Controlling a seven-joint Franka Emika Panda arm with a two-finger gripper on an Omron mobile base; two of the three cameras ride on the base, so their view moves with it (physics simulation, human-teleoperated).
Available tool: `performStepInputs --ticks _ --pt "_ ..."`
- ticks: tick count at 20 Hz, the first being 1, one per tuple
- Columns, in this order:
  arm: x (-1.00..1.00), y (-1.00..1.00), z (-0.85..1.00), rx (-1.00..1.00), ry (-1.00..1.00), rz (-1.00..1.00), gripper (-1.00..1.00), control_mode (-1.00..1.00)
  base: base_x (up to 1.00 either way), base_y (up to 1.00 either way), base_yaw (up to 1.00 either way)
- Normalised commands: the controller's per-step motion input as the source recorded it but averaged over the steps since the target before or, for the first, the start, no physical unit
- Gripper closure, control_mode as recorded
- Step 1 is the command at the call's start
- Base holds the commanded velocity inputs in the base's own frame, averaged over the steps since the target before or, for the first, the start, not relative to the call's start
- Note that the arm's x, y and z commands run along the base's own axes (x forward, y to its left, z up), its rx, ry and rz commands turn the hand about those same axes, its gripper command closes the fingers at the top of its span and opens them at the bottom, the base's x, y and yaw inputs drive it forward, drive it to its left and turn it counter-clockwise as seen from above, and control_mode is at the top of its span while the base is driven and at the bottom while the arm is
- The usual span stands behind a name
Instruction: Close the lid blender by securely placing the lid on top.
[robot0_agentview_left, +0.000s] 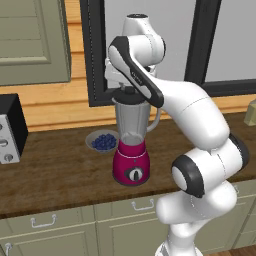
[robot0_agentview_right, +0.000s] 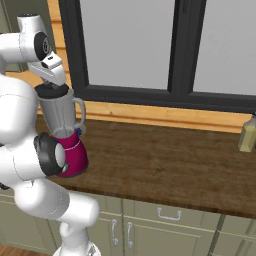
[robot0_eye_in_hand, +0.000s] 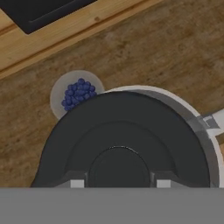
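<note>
The blender (robot0_agentview_left: 131, 159) stands on the wooden counter, a magenta base with a black dial under a tall clear grey jar (robot0_agentview_right: 61, 117) with a side handle. The dark round lid (robot0_eye_in_hand: 127, 131) lies at the jar's mouth, slightly off centre, and a strip of the jar's rim (robot0_eye_in_hand: 183, 105) shows past its far right edge. My gripper (robot0_eye_in_hand: 120, 183) points straight down on it, fingertips on either side of the lid's raised middle, shut on it. In the left base view the lid (robot0_agentview_left: 127, 95) sits dark on top of the jar, right under the hand.
A small bowl of blueberries (robot0_agentview_left: 103, 142) sits on the counter just left of and behind the blender. A boxy black and grey appliance (robot0_agentview_left: 10, 130) stands at the far left. A pale bottle (robot0_agentview_right: 247, 134) stands at the far right. The dark-framed window (robot0_agentview_right: 175, 50) rises behind the counter.
</note>
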Motion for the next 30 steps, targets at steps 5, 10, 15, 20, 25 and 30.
performStepInputs --ticks 5,10,15,20,25,30 --pt "0.00 -0.11 -0.06 0.00 0.00 0.00 1.00 -1.00 0.00 0.00 0.00" --pt "0.06 -0.17 0.00 0.00 0.00 0.00 1.00 -1.00 0.00 0.00 0.00" --pt "0.09 -0.09 0.00 0.00 0.00 0.00 1.00 -1.00 0.00 0.00 0.00" --pt "0.07 0.00 -0.01 0.00 0.00 0.00 1.00 -1.00 0.00 0.00 0.00" --pt "0.13 0.00 -0.10 0.00 0.00 0.00 1.00 -1.00 0.00 0.00 0.00" --pt "0.21 0.00 -0.10 0.00 -0.02 0.00 1.00 -1.00 0.00 0.00 0.00"
